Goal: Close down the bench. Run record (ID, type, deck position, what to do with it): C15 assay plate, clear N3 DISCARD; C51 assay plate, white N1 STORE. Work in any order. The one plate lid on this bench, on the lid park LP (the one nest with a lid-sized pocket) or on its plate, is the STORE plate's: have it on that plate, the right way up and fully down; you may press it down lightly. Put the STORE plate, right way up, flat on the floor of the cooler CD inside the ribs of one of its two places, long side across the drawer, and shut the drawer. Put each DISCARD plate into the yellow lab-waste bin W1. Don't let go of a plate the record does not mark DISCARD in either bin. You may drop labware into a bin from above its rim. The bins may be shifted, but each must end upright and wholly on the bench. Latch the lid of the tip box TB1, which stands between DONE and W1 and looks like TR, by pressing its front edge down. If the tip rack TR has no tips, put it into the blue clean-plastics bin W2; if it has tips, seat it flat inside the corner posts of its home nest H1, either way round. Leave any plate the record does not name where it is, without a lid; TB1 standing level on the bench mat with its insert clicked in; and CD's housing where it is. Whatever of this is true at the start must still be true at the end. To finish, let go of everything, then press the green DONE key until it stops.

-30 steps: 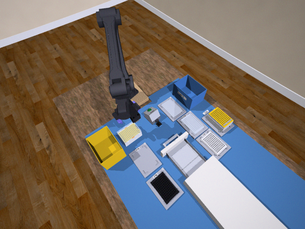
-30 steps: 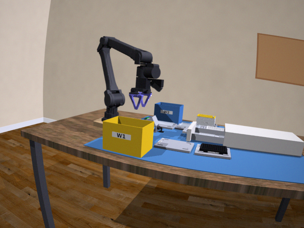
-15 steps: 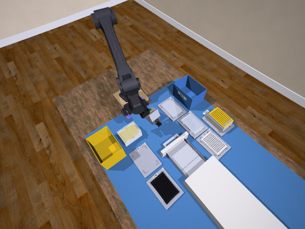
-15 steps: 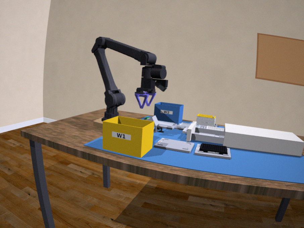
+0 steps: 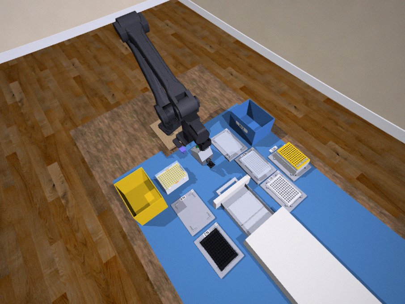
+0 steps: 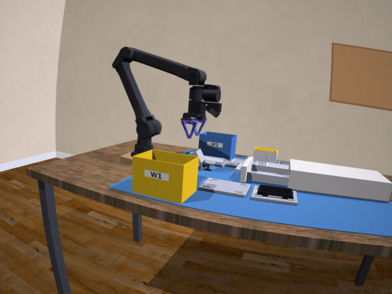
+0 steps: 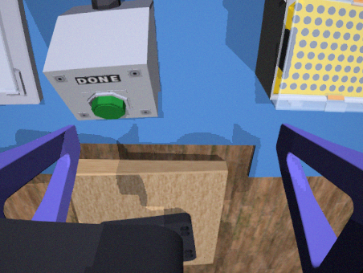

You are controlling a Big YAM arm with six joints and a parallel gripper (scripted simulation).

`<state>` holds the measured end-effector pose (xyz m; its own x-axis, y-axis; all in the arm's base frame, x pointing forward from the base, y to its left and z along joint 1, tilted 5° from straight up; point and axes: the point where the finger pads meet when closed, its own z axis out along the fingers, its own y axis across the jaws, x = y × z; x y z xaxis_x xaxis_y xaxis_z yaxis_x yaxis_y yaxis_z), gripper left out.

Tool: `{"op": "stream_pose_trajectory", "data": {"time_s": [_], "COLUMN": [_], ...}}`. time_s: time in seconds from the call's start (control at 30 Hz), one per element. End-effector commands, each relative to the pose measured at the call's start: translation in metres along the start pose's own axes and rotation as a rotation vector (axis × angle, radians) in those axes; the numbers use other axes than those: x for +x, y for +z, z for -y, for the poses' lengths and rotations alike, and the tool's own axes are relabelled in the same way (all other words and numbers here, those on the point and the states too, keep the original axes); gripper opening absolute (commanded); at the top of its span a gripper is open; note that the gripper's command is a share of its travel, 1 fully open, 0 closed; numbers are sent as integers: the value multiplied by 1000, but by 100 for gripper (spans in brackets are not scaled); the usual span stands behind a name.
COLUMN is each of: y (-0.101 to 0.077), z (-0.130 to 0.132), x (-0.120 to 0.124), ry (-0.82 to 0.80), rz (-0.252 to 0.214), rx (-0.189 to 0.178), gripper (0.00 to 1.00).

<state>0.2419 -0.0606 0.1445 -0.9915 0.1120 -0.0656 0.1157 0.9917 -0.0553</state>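
My gripper [image 6: 193,129] is open and empty, high above the back edge of the blue mat. In the wrist view its purple fingers stand wide, with the DONE box and green key [image 7: 108,106] ahead on the left and tip box TB1 [image 7: 317,53] ahead on the right. TB1 [image 5: 171,176] stands between the DONE box [image 5: 201,154] and yellow bin W1 [image 5: 140,195]. The clear plate [image 5: 255,162] sits on N3. The white plate [image 5: 283,189] sits on N1. The lid [image 5: 228,144] lies on the lid park. The tip rack TR [image 5: 292,155] shows yellow tips.
Blue bin W2 [image 5: 251,120] stands at the back. The cooler drawer [image 5: 243,204] is pulled open in front of its white housing [image 5: 304,261]. Nest N4 [image 5: 192,211] is bare. A black plate [image 5: 218,248] sits on N2.
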Motion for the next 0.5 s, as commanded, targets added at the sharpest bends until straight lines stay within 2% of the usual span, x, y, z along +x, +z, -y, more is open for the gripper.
{"op": "stream_pose_trajectory", "data": {"time_s": [0.0, 0.27, 0.33, 0.4, 0.43, 0.47], "y": [-4, -20, -13, -13, -12, -18], "z": [-14, -47, -56, -56, -59, -64], "x": [-9, -31, -26, -26, -23, -30], "ry": [25, 28, 27, 27, 26, 27], "rz": [17, 69, 51, 51, 36, 58], "rx": [0, -7, -7, -7, -6, -10], "gripper": [100, 100, 100, 100, 100, 100]}}
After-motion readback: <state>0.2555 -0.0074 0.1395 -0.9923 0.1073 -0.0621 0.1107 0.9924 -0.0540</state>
